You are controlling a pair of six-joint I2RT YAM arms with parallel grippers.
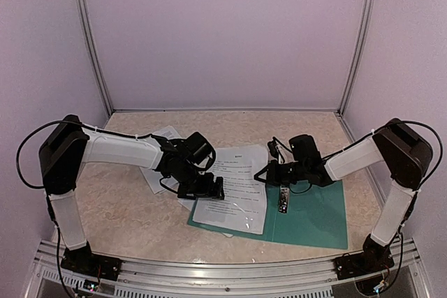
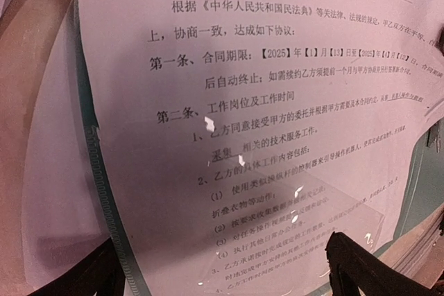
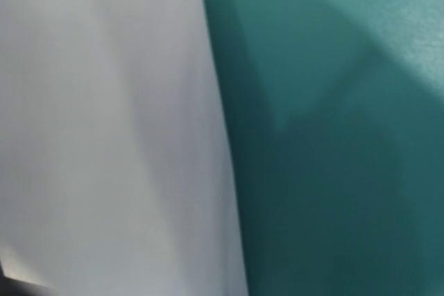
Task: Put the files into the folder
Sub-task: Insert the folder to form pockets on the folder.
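Teal card is the closest thing to me: the folder lies open and flat on the table, near the front edge and a bit to the right. Its right half is bare. A small metal clip sits at the fold in the middle.

On the left half of the folder lie the files, white sheets with black print. They cover most of that half, and their far end sticks out past the folder's back edge.

My left hand is low over the left side of the files. In the left wrist view I see the top sheet up close, full of black print, with something shiny and see-through over its lower part (a clear cover, I think). The dark fingers stand wide apart at the bottom of that view, with nothing between them.

My right hand is down by the fold, at the right side of the files. Its wrist view is very blurry: white paper on the left, teal folder on the right. The fingers are pressed together. I cannot tell if they pinch a sheet.

Farther back, behind the left arm, more sheets lie on the table, reaching right up to the folder's left edge.
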